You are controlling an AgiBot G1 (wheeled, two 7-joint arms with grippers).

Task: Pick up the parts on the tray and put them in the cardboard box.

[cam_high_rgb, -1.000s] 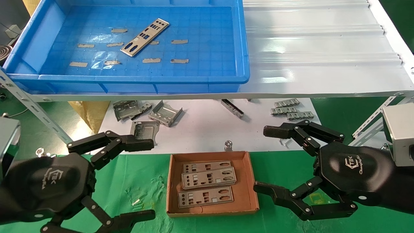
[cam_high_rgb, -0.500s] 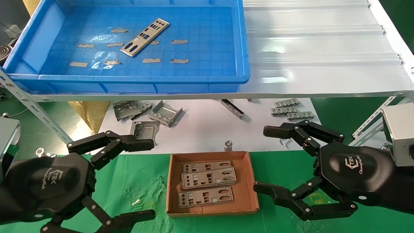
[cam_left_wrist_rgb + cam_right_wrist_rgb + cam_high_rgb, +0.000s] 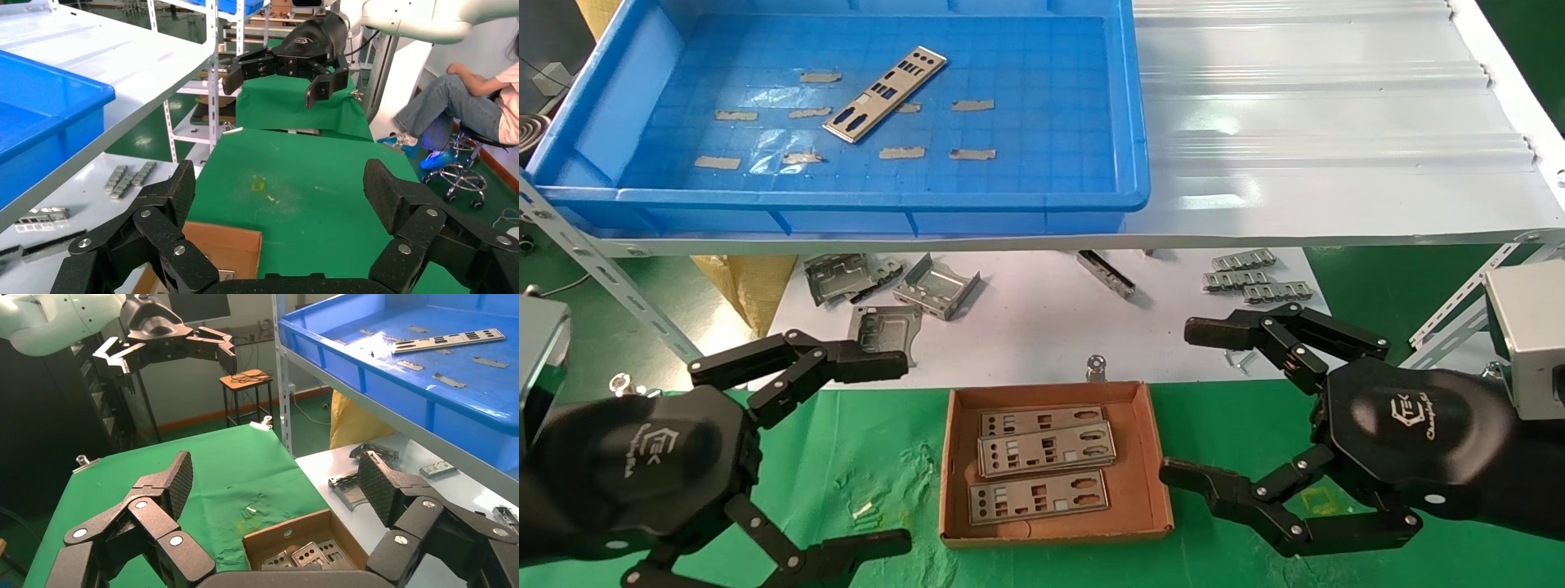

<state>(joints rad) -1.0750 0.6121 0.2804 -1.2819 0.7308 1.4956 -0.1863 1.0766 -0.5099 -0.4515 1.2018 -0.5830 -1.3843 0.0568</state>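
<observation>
Green cloth covers the tabletop (image 3: 887, 457) under a white shelf. Left tool (image 3: 878, 453) hangs low beside the cardboard box (image 3: 1148, 457), fingers spread wide, holding nothing. On the shelf, the tray (image 3: 1026, 200) carries one remaining part (image 3: 887, 93), lying diagonally on the grid floor; three parts already lie in the box. Right tool (image 3: 1201, 404) waits on the box's other side, likewise spread and empty. Recommendation (either arm could reach): descend across the plate's narrow width, since flat stock lifts poorly.
</observation>
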